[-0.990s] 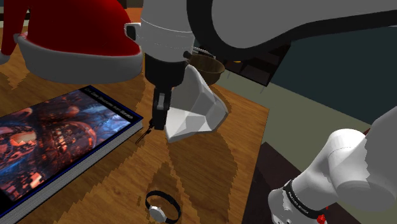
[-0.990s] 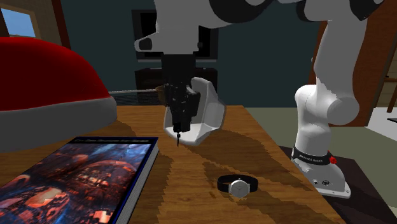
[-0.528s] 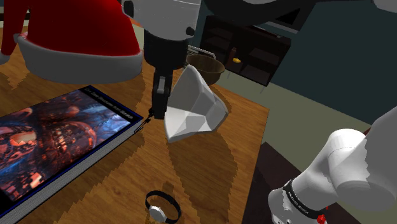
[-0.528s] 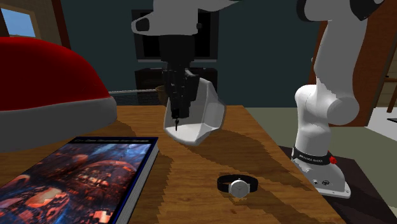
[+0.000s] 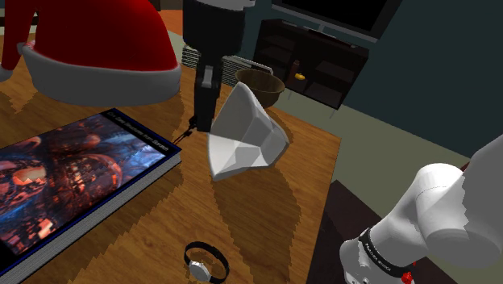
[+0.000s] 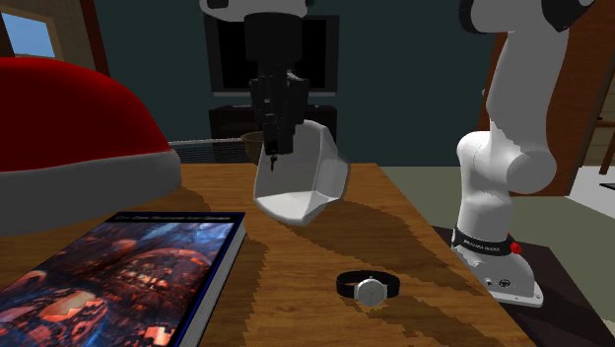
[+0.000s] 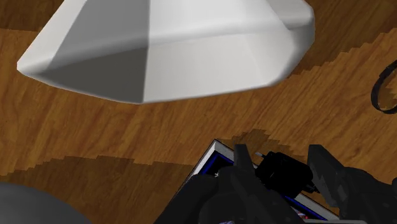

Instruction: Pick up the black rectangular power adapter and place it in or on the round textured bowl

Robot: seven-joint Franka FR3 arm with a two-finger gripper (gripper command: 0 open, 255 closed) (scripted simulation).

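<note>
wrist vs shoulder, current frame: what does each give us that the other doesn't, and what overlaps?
Wrist view adds: the black power adapter seen close, clasped between the fingers of the gripper.
Shoulder view adds: the brown bowl behind the white faceted object, and the red Santa hat.
Both: the white faceted object, the book, the wooden table and the wristwatch, though the wrist view catches just a bit of its strap.

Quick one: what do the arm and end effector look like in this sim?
White arm with smooth rounded links and dark grey joints. A black collar with white lettering and a red mark rings the lowest link, above a white base plate. The end effector is all black, blocky, with two fingers.
</note>
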